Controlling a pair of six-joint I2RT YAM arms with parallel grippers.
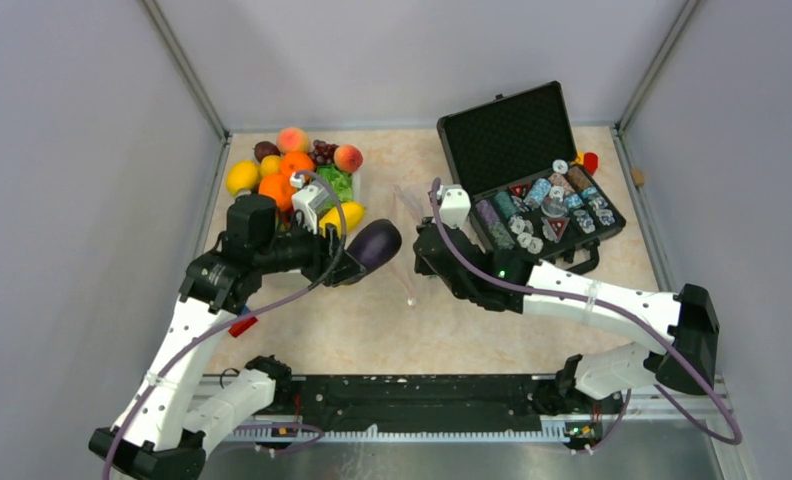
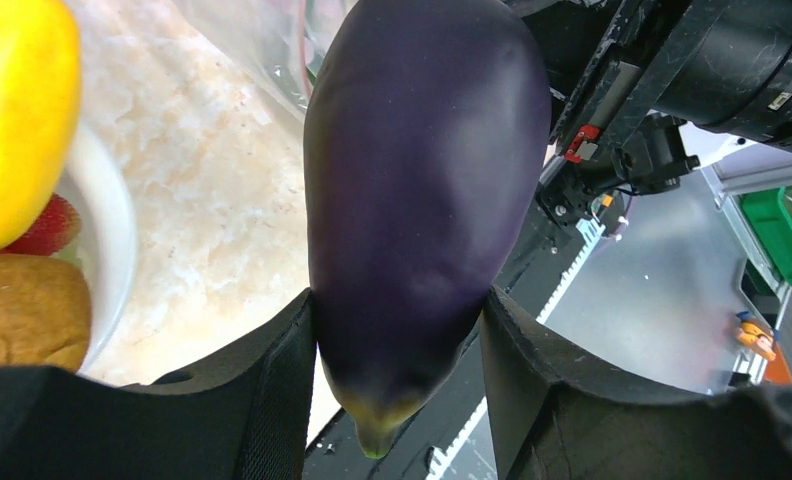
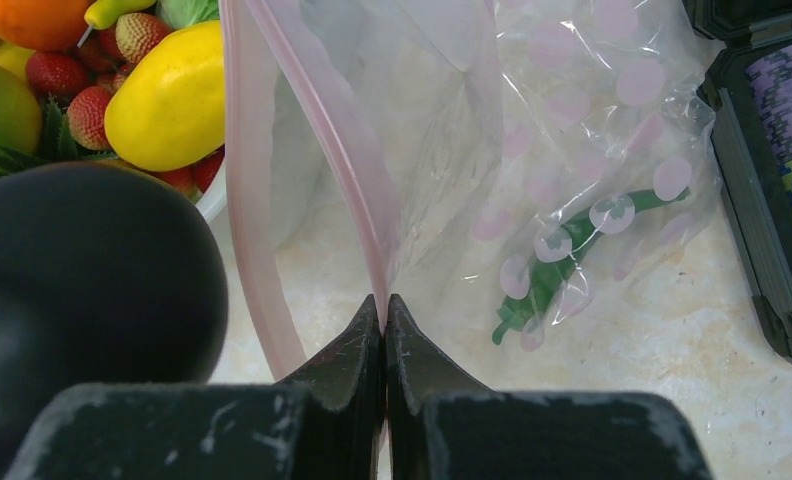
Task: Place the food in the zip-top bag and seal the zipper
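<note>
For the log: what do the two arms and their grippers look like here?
Left arm and right arm: white link shells, black joints, a purple cable running along each, a white camera block at the wrist. A green light glows on the right arm. Left gripper and right gripper have matte black fingers, the right ones scuffed.
</note>
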